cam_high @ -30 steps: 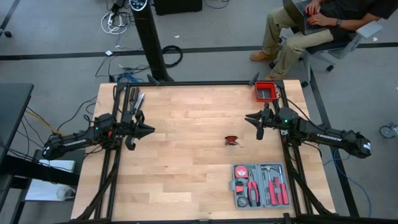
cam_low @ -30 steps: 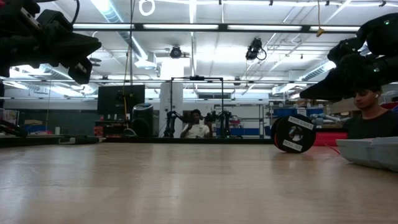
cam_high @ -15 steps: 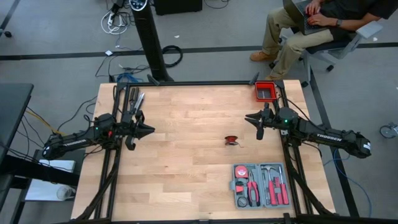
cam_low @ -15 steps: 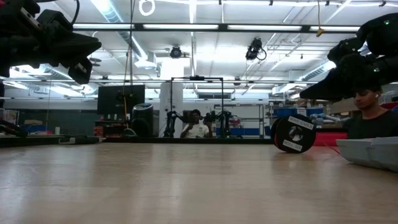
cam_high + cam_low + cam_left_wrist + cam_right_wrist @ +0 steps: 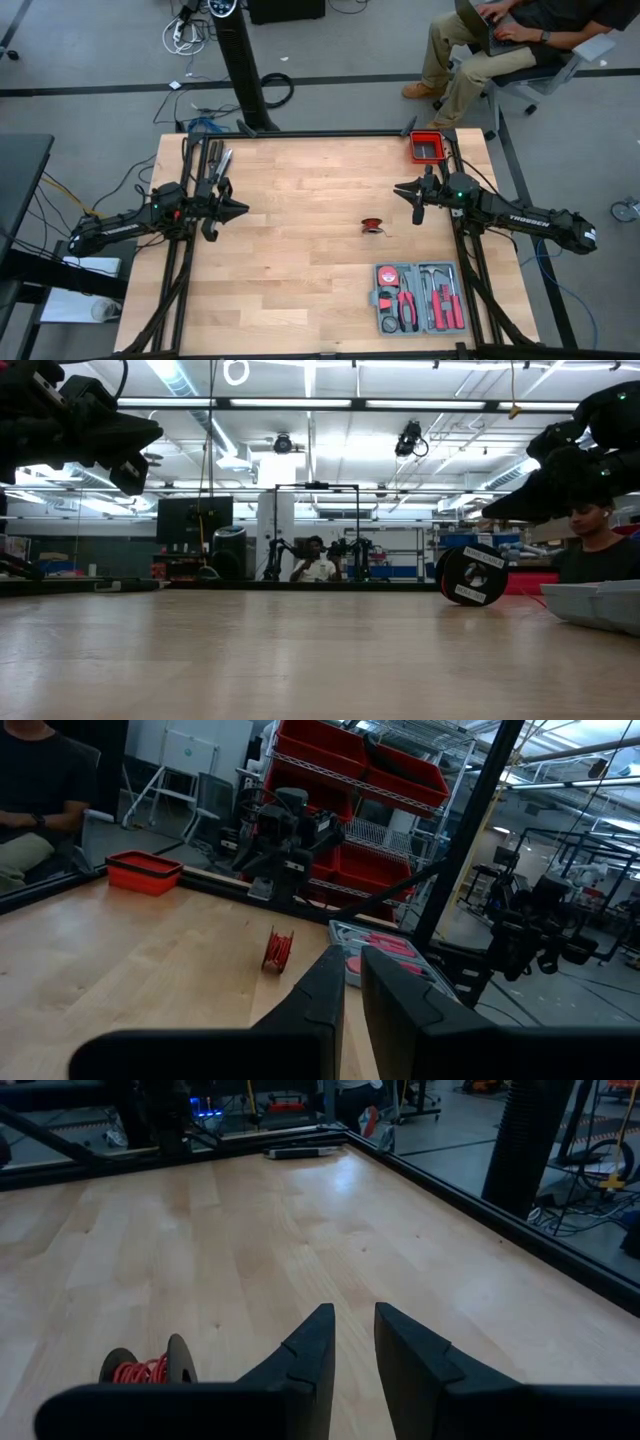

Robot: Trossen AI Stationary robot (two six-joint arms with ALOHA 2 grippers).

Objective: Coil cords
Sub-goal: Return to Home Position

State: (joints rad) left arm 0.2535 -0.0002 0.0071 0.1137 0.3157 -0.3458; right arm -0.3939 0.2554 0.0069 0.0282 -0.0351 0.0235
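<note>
Unmoved since a second ago; left jaws and right jaws narrowly spread, empty, clear of the red cord (image 5: pixel 373 224). Unheld, so may spring loose, uncoiling across the worktop (image 5: pixel 300 180).

Cord spool (image 5: pixel 373 224) on table (image 5: pixel 300 200); tool case (image 5: pixel 418 297) front-right; tray (image 5: pixel 427 148) back-right corner.
</note>
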